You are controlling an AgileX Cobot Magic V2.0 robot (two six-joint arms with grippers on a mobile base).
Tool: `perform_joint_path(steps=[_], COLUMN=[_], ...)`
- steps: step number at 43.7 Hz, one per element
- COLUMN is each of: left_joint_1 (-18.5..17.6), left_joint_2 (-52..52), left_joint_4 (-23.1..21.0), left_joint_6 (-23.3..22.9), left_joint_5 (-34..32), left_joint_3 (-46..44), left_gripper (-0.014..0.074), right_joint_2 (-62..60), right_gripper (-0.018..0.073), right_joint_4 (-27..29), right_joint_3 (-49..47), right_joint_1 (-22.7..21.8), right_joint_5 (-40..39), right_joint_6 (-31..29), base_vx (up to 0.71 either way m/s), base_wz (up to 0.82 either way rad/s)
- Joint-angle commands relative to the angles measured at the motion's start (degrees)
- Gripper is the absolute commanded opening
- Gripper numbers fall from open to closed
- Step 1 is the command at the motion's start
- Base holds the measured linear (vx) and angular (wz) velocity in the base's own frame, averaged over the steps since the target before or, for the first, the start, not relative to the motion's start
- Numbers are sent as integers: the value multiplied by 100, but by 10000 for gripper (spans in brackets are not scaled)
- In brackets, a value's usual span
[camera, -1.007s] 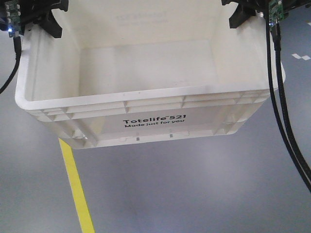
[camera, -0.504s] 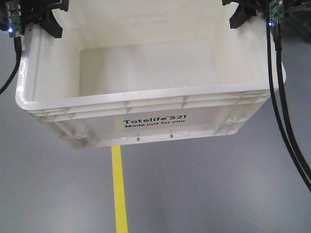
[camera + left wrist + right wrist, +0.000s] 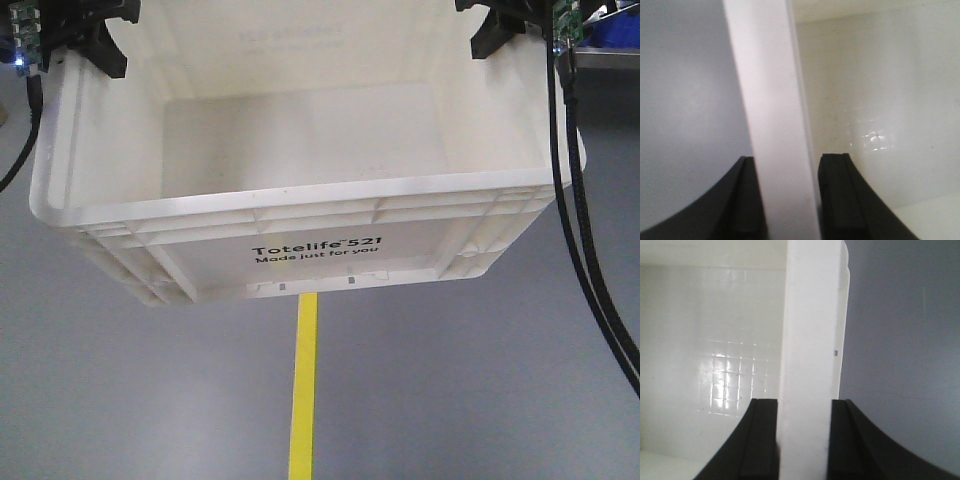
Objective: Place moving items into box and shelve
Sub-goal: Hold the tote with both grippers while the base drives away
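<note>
A yellow line point(image 3: 303, 385) runs along the gray floor point(image 3: 450, 400) and passes under the near side of the white box point(image 3: 320, 215), which hangs clear of the floor between the two arms. The box's near wall faces me, carrying a label point(image 3: 318, 250) that reads "Totelife 521, Made just for you". Past that wall the open top shows the box's pale inner bottom and its far wall. On the box's left wall, toward the far end, the left gripper point(image 3: 790, 157) straddles the rim. One of its black fingers point(image 3: 742, 197) sits outside and the other inside, both pressed against the plastic. The right gripper point(image 3: 802, 401) clamps the box's right wall the same way, its fingers point(image 3: 762, 440) tight on either face. Black cables point(image 3: 585, 260) hang down just outside the box's right wall. Beyond the box's far right corner a blue object point(image 3: 618, 35) shows, too cropped to identify.
</note>
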Motion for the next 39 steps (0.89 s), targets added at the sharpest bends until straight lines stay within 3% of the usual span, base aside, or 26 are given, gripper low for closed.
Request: perform_joint_path(steps=[1,39], left_joint_1=[1,1], left_joint_2=[-255,-261], left_joint_4=[-135,-155], left_joint_6=[49,49], left_joint_5=[-466,-466], left_joint_3=[-204,-204], left_gripper=[-6,-6], right_joint_2=[-488,-488], right_gripper=[-3,-3], right_joint_4=[1260,1260], right_joint_3=[-283,-283], right_joint_1=[60,60], right_joint_5=[-94,-94], right_joint_6=[-357,-357], base_vx=[24,36], base_wz=[42,12])
